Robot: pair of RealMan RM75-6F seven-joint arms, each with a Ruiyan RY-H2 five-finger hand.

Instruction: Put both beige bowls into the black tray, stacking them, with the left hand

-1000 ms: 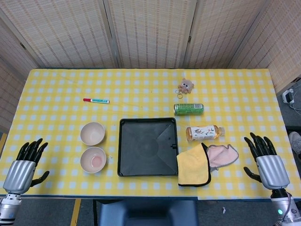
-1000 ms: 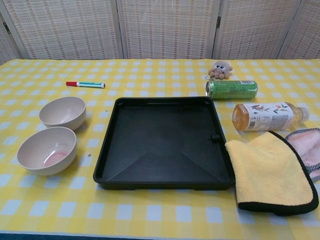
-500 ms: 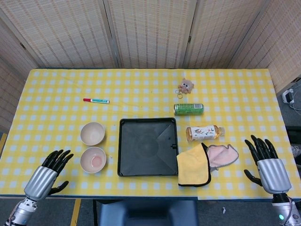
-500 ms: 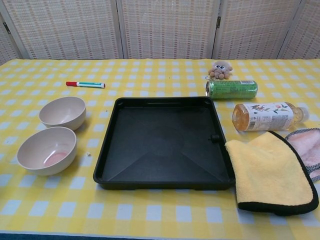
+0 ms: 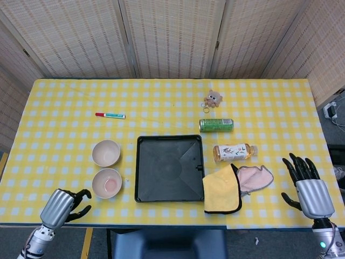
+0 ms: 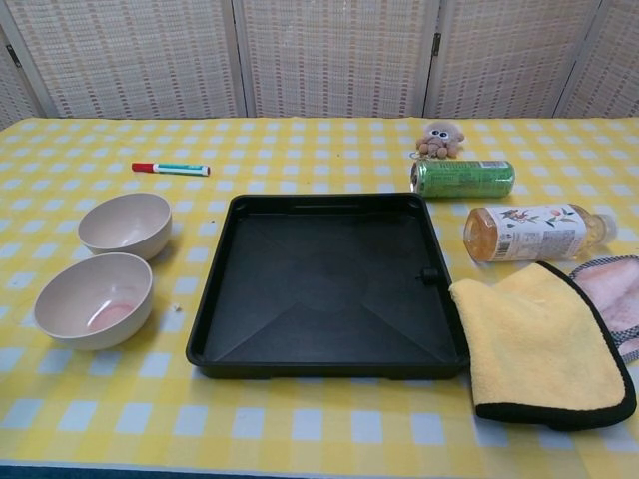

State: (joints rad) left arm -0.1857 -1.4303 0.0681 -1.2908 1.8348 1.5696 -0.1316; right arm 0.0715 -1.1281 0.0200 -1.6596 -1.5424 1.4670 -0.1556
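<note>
Across the yellow checked table [image 5: 64, 97], the black tray [image 5: 169, 168] sits near the front edge at mid-width and serves as the reference point. Its interior holds nothing, and its rim is free on the far and left sides.

Right of the tray, a yellow cloth [image 5: 221, 191] lies with its corner touching the tray's front right edge; a pink cloth [image 5: 254, 178] lies partly under it, further right. Beyond these, right of the tray's far corner, a tea bottle [image 5: 233, 152] lies on its side, with a green can [image 5: 216, 124] also on its side further back, and a small plush toy [image 5: 213, 99] behind that.

Left of the tray, two beige bowls stand upright, apart from the tray wall and just beside each other: the far bowl [image 5: 105, 152] and the near bowl [image 5: 107, 183], which shows a pink patch inside. A marker [image 5: 110, 115] lies well behind the bowls, on open cloth.

Left hand [image 5: 63, 205] hangs at the front table edge, left of the near bowl, fingers partly curled, holding nothing. Right hand [image 5: 305, 184] hovers at the front right edge, well right of the tray, fingers spread, empty.
</note>
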